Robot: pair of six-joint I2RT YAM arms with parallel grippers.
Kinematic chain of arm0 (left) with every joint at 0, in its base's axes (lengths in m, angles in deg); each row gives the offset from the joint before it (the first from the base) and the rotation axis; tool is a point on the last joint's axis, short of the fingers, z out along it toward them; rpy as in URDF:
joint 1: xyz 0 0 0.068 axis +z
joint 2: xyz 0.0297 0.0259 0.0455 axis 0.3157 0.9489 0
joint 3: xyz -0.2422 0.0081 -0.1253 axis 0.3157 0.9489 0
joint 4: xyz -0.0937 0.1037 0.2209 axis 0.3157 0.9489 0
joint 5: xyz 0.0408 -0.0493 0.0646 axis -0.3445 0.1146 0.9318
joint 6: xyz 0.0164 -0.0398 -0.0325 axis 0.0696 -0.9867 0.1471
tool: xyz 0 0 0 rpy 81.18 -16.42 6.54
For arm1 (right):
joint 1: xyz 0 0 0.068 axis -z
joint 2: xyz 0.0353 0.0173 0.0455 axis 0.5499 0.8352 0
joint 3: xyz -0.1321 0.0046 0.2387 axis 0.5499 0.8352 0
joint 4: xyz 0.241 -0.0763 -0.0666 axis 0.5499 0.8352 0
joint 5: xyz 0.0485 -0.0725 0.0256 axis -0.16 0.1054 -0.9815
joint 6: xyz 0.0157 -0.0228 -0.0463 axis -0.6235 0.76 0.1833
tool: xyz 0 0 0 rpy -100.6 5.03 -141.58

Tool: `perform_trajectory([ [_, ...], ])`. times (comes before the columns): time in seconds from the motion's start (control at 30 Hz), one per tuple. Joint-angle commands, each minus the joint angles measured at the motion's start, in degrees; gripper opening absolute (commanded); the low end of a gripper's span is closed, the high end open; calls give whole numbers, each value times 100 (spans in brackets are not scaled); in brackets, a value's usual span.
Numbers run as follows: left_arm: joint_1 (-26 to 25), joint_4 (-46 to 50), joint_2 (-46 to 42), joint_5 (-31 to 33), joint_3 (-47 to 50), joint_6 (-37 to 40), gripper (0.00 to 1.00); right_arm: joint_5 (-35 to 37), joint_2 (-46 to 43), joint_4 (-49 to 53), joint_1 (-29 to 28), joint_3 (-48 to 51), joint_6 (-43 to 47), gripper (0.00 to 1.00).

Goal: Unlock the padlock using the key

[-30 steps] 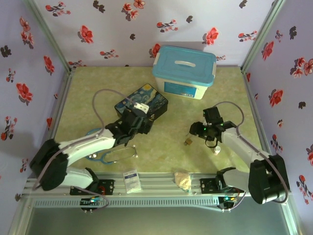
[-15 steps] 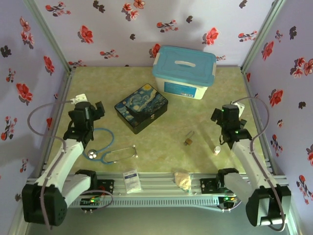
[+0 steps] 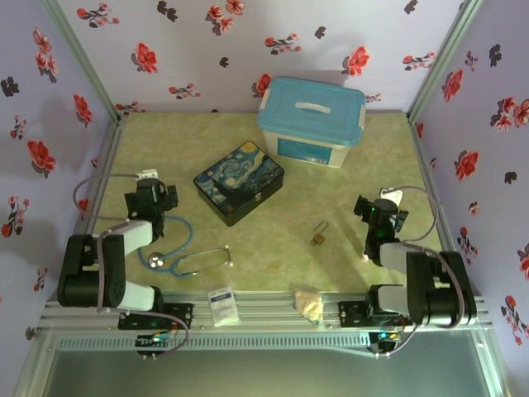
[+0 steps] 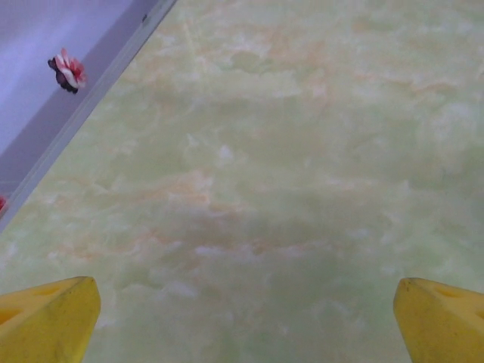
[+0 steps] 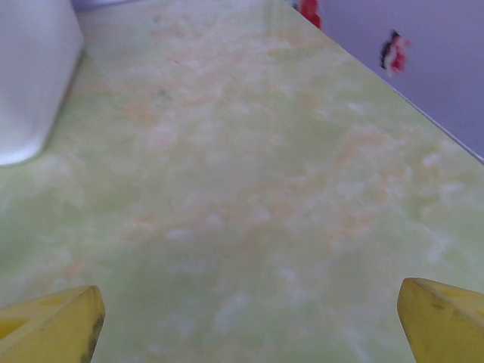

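The padlock (image 3: 318, 237), a tiny brass body with a thin shackle, lies on the green table right of centre. The key is too small to tell apart from it. My left gripper (image 3: 154, 197) sits folded back at the left side, far from the padlock. In the left wrist view its yellow fingertips (image 4: 47, 321) stand wide apart over bare table, the left gripper (image 4: 246, 321) open and empty. My right gripper (image 3: 377, 212) is folded back to the right of the padlock. The right gripper (image 5: 249, 325) is also open, with only table between its fingertips (image 5: 442, 318).
A dark painted tin (image 3: 239, 182) lies left of centre, with a white box with a blue lid (image 3: 312, 120) behind it; the box's corner (image 5: 30, 83) appears in the right wrist view. A stethoscope (image 3: 178, 256), a white packet (image 3: 221, 303) and a beige lump (image 3: 309, 304) lie near the front rail.
Both arms have pulled back from the middle of the table to folded poses at the sides. The right gripper, earlier close to the padlock, has opened wide.
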Motion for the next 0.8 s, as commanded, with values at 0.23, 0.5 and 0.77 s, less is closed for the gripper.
perform_trajectory([
  [0.23,256,-2193,648,-978,412,230,99,-529,1113,-676,134,-835,140,99],
  [0.5,235,-2069,653,-1046,355,270,100,-793,1209,-833,108,-855,340,99],
  [0.77,226,-2062,647,-1050,355,273,100,-1036,1200,-725,117,-900,388,99],
])
